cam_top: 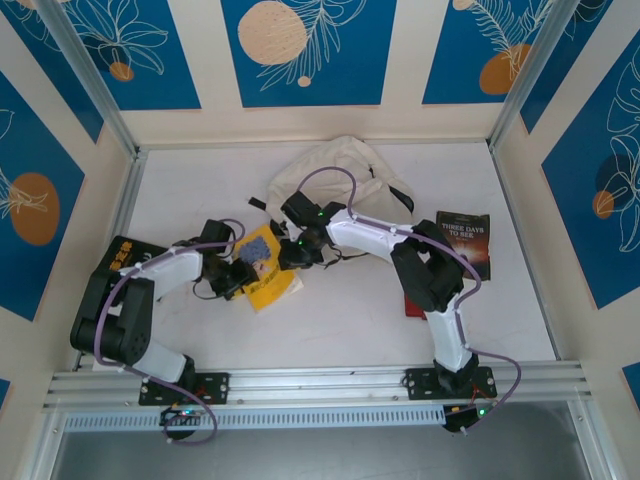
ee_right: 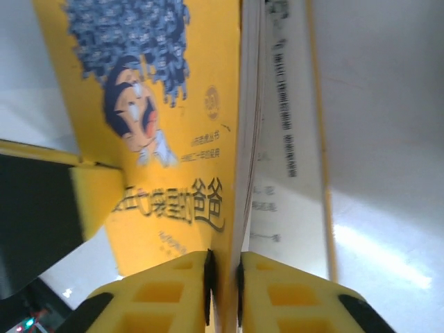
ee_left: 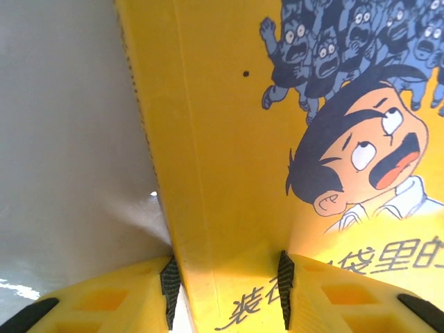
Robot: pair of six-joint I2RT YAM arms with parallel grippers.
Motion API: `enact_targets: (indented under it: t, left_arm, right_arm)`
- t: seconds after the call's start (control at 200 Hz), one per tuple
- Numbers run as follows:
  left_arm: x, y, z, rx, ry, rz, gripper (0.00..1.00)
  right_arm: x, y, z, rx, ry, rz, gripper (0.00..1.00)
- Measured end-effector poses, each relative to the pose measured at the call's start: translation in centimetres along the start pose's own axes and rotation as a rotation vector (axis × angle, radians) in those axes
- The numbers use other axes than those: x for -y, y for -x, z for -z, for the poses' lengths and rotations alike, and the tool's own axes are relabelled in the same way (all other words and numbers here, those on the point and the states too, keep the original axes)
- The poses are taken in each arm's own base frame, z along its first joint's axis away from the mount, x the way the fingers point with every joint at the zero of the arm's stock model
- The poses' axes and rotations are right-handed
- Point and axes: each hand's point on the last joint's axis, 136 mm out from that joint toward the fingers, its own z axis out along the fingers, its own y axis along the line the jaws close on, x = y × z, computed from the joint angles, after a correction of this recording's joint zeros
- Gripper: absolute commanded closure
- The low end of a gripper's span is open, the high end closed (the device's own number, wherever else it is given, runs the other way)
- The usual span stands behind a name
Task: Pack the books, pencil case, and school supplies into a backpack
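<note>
Over the table (cam_top: 350,325) beside the backpack (cam_top: 335,165), right hand (ee_right: 223,284) pinches the yellow book (cam_top: 265,272), left hand part open at its edge.

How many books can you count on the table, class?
2. The yellow book is at the middle of the table; the dark book lies flat on the right. A black, yellow-lettered thing at the far left might be a third.

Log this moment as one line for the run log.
left gripper: part open at yellow book | right gripper: shut on its cover | backpack: at rear | brown book: on table
</note>
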Motion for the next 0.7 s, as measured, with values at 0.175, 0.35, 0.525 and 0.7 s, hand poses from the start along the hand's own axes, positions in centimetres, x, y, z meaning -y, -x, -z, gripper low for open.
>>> enact_targets:
  t: [0.175, 0.35, 0.525, 0.7]
  left_arm:
    - [0.3, 0.1, 0.2, 0.007, -0.012, -0.011, 0.4]
    - [1.5, 0.6, 1.5, 0.058, -0.068, -0.024, 0.11]
    - [3.0, 0.6, 2.2, 0.085, -0.173, -0.018, 0.06]
    - [4.3, 0.3, 1.9, 0.067, -0.278, 0.004, 0.03]
  right_arm:
    - [-0.7, 0.1, 1.0, 0.02, 0.021, 0.008, 0.93]
    - [-0.9, 0.3, 2.4, 0.029, 0.133, -0.025, 0.94]
    - [-0.1, 1.4, 3.9, 0.029, 0.295, -0.126, 0.94]
    - [0.2, 2.7, 5.7, 0.05, 0.425, -0.188, 0.95]
